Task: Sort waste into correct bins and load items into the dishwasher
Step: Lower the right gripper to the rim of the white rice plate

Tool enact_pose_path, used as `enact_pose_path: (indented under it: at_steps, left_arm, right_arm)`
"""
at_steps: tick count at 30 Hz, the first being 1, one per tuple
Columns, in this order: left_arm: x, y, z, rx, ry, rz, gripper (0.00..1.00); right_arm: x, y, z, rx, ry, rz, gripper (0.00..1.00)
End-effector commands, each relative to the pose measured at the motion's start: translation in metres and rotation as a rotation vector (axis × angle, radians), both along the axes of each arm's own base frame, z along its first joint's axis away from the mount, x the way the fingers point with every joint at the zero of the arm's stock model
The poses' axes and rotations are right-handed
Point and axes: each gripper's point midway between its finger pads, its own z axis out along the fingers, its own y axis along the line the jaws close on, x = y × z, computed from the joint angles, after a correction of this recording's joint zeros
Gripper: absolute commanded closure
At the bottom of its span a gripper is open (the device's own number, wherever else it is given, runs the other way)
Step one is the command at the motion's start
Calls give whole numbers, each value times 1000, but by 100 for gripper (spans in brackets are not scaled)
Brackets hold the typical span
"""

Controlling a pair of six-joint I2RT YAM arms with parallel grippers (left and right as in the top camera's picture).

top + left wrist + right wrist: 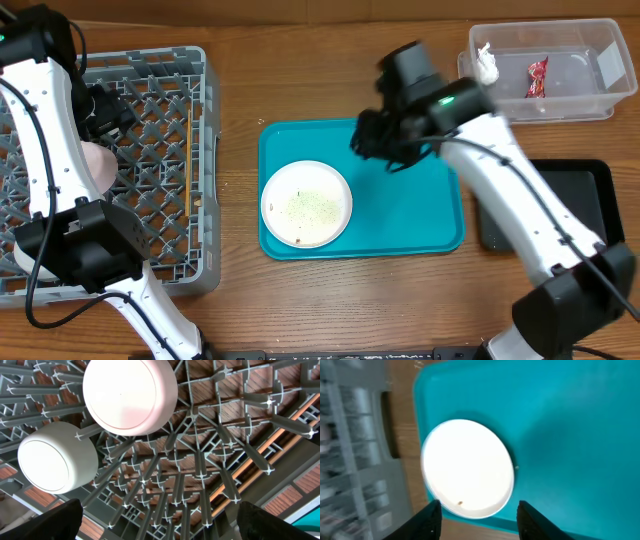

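The grey dish rack (pixel 160 90) stands at the left. My left gripper (pixel 160 527) hangs open and empty over its lattice (pixel 200 460). In the rack sit a white-pinkish bowl (pixel 129 392) and a rounded white vessel (pixel 57 457), both upside down. A thin wooden strip like the chopsticks (pixel 260 457) lies in the rack. The large white plate (pixel 306 204) with rice-like crumbs lies on the teal tray (pixel 420 200). My right gripper (pixel 479 520) is open and empty above the tray. The clear tub (pixel 590 100) holds the tissue (pixel 487 63) and red wrapper (pixel 537 77).
The shallow black tray (pixel 580 185) lies at the right, partly under my right arm. The teal tray (pixel 560 425) fills most of the right wrist view, with the rack blurred at its left edge (pixel 350 435). Bare wood runs along the front of the table.
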Motion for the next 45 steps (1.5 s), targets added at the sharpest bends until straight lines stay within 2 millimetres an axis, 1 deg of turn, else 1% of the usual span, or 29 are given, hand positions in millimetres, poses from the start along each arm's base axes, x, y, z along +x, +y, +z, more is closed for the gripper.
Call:
enact_pose_path:
  at_steps: [1,3,6,8,9,10,12,15,18,21,27,30,32,35,37,40,45]
  left_arm:
    - [1,2,12,24,-28,-9,0]
    - [1,2,12,24,-28,-9,0]
    - [1,2,12,24,-28,-9,0]
    - [1,2,12,24,-28,-9,0]
    - [1,2,12,25,-29,-9,0]
    - [1,2,12,24,-28,-9,0]
    - [1,2,12,25,-29,-9,0]
    - [1,2,12,24,-28,-9,0]
    - [1,2,12,24,-28,-9,0]
    - [1,2,12,25,-29,-9,0]
    - [1,2,12,24,-28,-9,0]
    - [1,2,12,25,-29,-9,0]
    - [1,2,12,24,-28,-9,0]
    - [1,2,12,25,-29,-9,0]
    - [1,2,12,25,-29,-9,0]
    - [1,2,12,25,-29,-9,0]
    - [1,2,12,25,-29,-9,0]
  right_arm:
    - [-4,-12,-44,-184,43,-145,53]
    - [-12,-8,-62,-204,83,-169,54]
    - [-22,-9,-85,-223,138,-217,53]
    - [-27,-10,-100,-225,158,-222,48]
    - [-30,-10,-109,-219,168,-218,47]
    - [-35,-7,-121,-196,184,-209,47]
    - [-43,3,-137,-134,208,-171,51]
    - [-50,13,-147,-68,226,-127,52]
    - [-54,14,-156,-55,235,-123,53]
    - [-58,12,-159,-61,243,-124,56]
    - [-57,12,-159,-61,242,-124,62]
    - [-55,10,-160,-69,232,-133,62]
    - [-53,8,-160,-79,222,-140,66]
    - [-51,6,-161,-90,212,-145,67]
    - [-50,3,-162,-109,202,-152,68]
    - [-49,-4,-163,-140,198,-183,73]
    - [-50,-24,-166,-224,197,-242,73]
